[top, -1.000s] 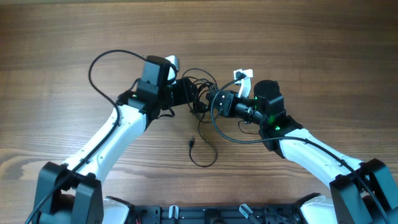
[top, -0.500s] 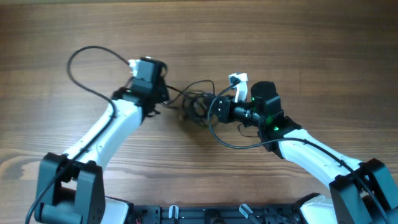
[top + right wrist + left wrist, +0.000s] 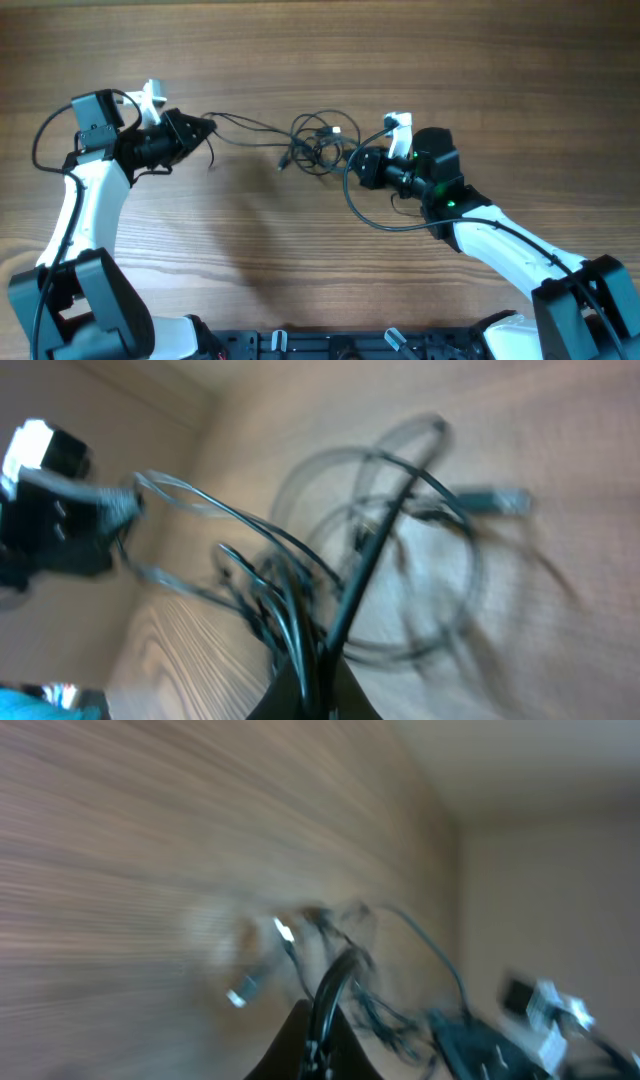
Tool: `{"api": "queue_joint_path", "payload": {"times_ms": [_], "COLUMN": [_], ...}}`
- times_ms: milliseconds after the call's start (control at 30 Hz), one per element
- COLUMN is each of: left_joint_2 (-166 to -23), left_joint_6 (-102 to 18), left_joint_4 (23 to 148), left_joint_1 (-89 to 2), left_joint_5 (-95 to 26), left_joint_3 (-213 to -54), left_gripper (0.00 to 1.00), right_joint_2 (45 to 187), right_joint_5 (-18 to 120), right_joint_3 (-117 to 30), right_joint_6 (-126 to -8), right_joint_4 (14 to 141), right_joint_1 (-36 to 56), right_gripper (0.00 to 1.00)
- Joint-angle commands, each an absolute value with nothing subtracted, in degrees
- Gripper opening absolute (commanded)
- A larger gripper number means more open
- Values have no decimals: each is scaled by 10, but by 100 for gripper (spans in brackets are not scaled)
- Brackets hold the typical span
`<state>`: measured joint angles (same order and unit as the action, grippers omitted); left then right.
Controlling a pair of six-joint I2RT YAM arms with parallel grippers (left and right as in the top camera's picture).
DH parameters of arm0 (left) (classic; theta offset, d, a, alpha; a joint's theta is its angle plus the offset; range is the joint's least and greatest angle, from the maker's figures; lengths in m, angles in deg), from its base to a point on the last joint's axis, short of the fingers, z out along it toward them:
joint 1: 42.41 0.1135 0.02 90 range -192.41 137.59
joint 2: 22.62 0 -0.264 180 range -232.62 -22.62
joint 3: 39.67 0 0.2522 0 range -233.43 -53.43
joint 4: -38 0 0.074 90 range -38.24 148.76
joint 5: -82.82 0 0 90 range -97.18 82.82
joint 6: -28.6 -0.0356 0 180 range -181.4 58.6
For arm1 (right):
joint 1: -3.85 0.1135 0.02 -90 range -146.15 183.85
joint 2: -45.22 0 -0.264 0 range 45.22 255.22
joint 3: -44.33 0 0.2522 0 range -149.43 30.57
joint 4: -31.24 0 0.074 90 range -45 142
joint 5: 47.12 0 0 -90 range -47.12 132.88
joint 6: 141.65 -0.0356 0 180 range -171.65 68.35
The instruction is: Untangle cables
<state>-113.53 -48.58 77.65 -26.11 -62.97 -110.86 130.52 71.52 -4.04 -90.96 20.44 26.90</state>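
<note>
Left claw (image 3: 203,128): pressed together, pinching more than one strand of the cables (image 3: 315,146); wrist view blurred, cord (image 3: 330,988) leaving straight out from the tips.
Right claw (image 3: 357,166): pressed together on several strands at once, bunched at the tips (image 3: 300,622).
Knot (image 3: 312,150): between the two claws; just beside the right claw, well apart from the left.
Long axis: straight ahead of the left tips, along the pinched strands towards the right claw.
Nearer arm: right.
Plug end (image 3: 241,996): silvery, hanging in the air with the knot, off to one side of the left claw's strands.
Judgement: next pull probably along that same line; may cinch the knot instead of opening it.
</note>
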Motion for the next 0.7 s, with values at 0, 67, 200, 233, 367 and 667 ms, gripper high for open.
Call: {"api": "queue_joint_path", "payload": {"times_ms": [0,67,200,233,367,667], "left_joint_2": [-1136,-1136,-1136,-1136,-1129,-1129], "left_joint_6": [-567,-568,-579,-559,-256,192], "left_joint_4": [804,797,665,611,340,162], "left_joint_1": [-319,-366,-436,-435,-406,-247], "left_joint_5": [-749,-749,-923,-976,-961,-780], "left_joint_3": [-1122,-1122,-1122,-1123,-1132,-1132], "left_gripper": [4,4,4,4,4,4], "right_joint_2": [1309,1309,1309,1309,1309,1309], "right_joint_5": [767,767,646,613,590,420], "right_joint_3": [-43,-43,-43,-43,-43,-43], "right_joint_6": [-928,-927,-921,-922,-921,-1001], "right_joint_4": [102,68,145,180,286,471], "right_joint_1": [266,266,266,266,267,166], "right_gripper": [8,9,11,10,9,4]}}
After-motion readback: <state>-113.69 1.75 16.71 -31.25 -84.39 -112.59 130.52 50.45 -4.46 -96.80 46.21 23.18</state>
